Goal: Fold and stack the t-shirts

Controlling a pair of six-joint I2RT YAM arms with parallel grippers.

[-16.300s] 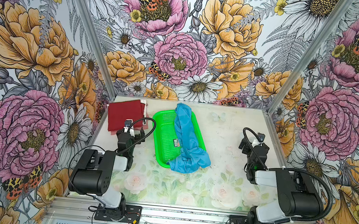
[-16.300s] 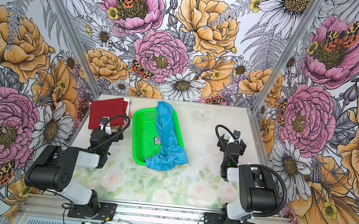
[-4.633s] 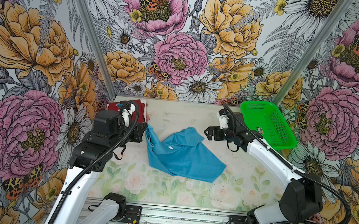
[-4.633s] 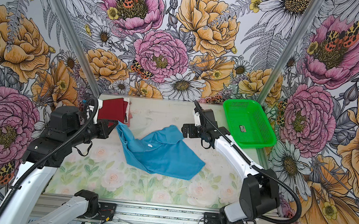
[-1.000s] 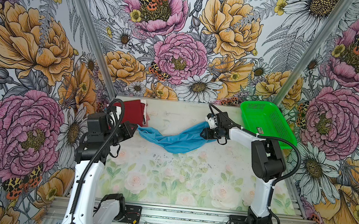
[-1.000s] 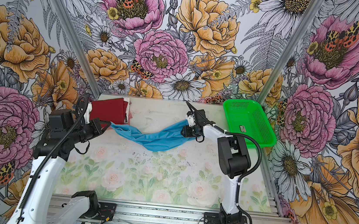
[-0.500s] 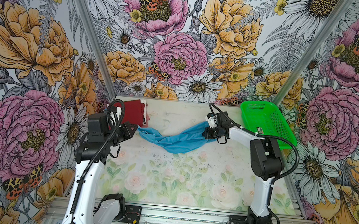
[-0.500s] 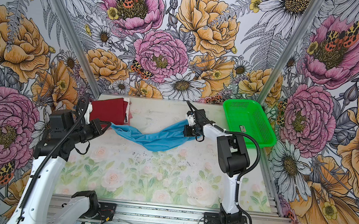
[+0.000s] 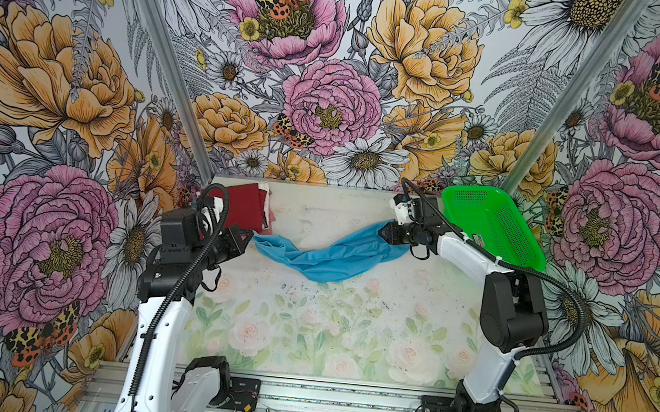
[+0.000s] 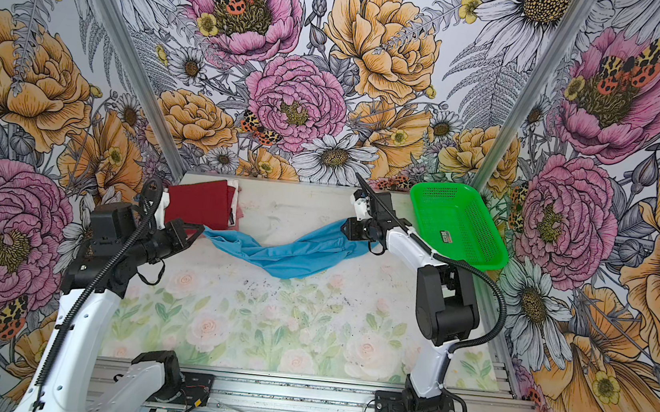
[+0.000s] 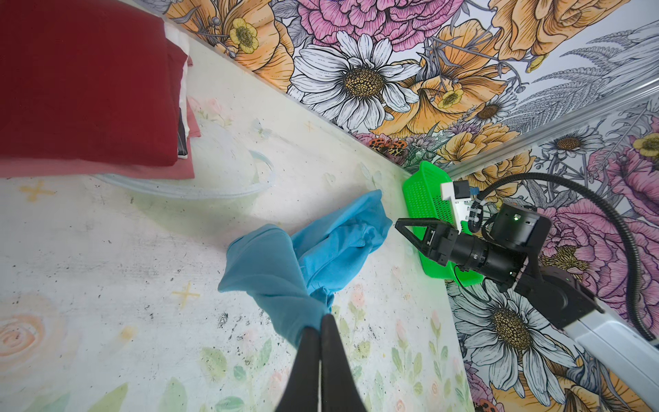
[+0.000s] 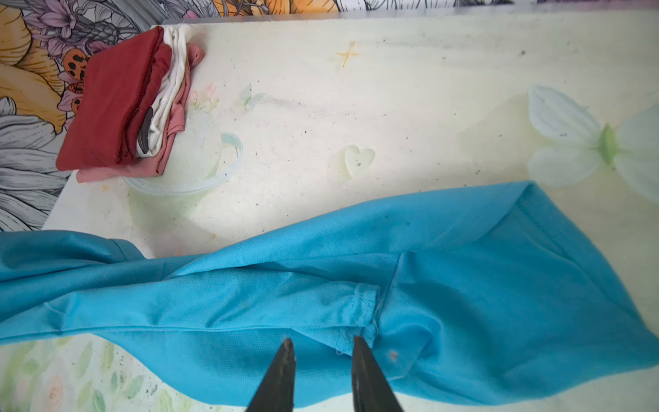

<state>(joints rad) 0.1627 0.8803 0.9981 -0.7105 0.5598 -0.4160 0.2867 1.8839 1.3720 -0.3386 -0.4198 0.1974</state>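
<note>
A sky-blue t-shirt (image 9: 327,257) (image 10: 285,256) lies bunched into a long band across the far half of the table. My left gripper (image 9: 252,237) (image 11: 320,321) is shut on its left end. At the band's right end, my right gripper (image 9: 382,231) (image 12: 322,342) stands open, its jaws apart just over the blue cloth (image 12: 463,285) beside a seam fold. The folded stack, with a maroon t-shirt (image 9: 242,206) (image 12: 110,100) on top of a white one (image 12: 174,82) and a pinkish one (image 12: 174,121), sits in the far left corner.
A bright green perforated basket (image 9: 489,228) (image 10: 458,224) leans at the far right corner, just behind my right arm. Flowered walls close in the table on three sides. The near half of the floral tabletop (image 9: 307,330) holds nothing.
The right gripper's jaws now stand apart at the blue shirt's right end. The shirt has come out of the basket onto the table, and the left arm has risen and turned.
</note>
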